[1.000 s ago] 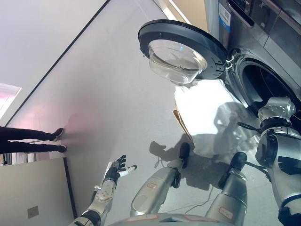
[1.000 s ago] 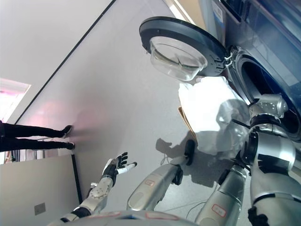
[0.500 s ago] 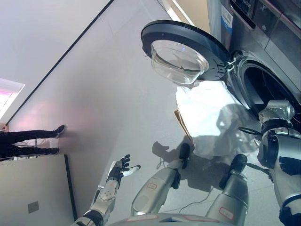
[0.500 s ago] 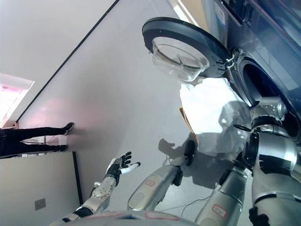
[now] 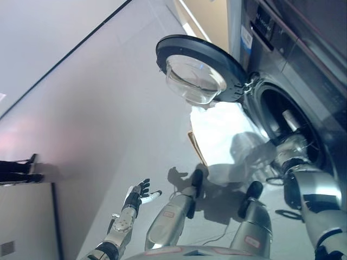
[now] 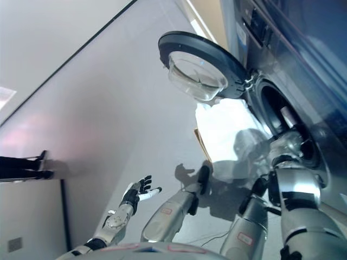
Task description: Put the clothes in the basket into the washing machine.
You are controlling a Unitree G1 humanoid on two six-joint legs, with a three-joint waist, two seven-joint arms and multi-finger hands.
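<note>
Washing machine point(image 5: 303, 70) with round door point(image 5: 198, 70) swung open, white clothes point(image 5: 222, 138) heaped in the basket point(image 5: 194, 147) below its drum opening; right arm reaching inside, hand state indiscernible; left hand point(image 5: 136, 196) spread open over the floor point(image 5: 108, 108).

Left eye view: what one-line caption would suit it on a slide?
Right arm reaches into the washing machine past its open door, white clothes heaped below, left hand spread open over the floor.

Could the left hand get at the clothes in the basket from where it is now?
Probably not without a big move: the left hand hangs open over bare floor, well apart from the white clothes heaped in the basket below the washer door.
</note>
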